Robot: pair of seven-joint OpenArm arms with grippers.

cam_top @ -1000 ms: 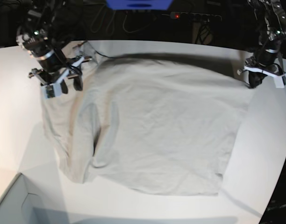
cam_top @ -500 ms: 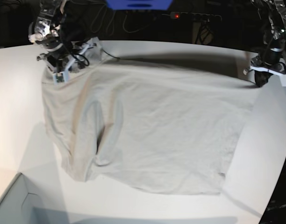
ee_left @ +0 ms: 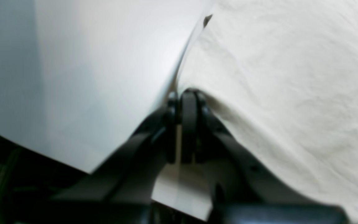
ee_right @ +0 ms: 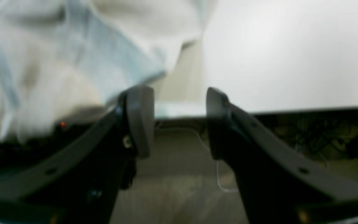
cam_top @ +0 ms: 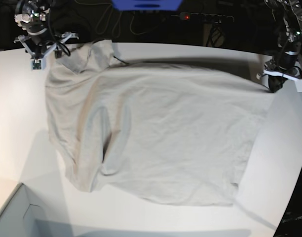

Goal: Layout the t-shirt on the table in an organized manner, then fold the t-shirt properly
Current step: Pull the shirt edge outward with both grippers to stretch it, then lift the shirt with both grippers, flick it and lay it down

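A: T-shirt (cam_top: 166, 138): one, light grey-beige, spread across middle of counter (cam_top: 22, 128). Hem side toward base view's right, neck and sleeves toward its left.

B: Condition?

A: Mostly flat. Long ridge of doubled cloth down left part; far left corner bunched and rumpled near counter's back edge. Layout judged unfinished.

B: Handling?

A: Soft, thin, limp; no stiffness. Likely light, likely to drag and wrinkle rather than slide as a sheet. Best taken at edges and corners: hem corners, shoulder seams, sleeve ends. Pinch in mid-panel would only raise a tent.

B: Left claw (ee_left: 182, 102)?

A: Clenched on t-shirt edge at far right corner of base view; cloth rises into closed tips in left wrist view (ee_left: 284, 93). Counter bare beside it (ee_left: 89, 62).

B: Right claw (ee_right: 179, 121)?

A: Released, jaws apart, nothing between them. Low at far left of base view (cam_top: 40, 49), just beside bunched corner; cloth blurred to one side in right wrist view (ee_right: 73, 46).

B: Surface?

A: Counter white, matte, smooth, curved far edge (ee_right: 291, 56); plenty of bare margin at left, right and front of shirt, little at back.

B: Room?

A: Dark behind counter. Cables (cam_top: 116, 24), power strip with red light (cam_top: 203, 18), blue object (cam_top: 147, 4) at top. Pale box corner (cam_top: 15, 212) near left.
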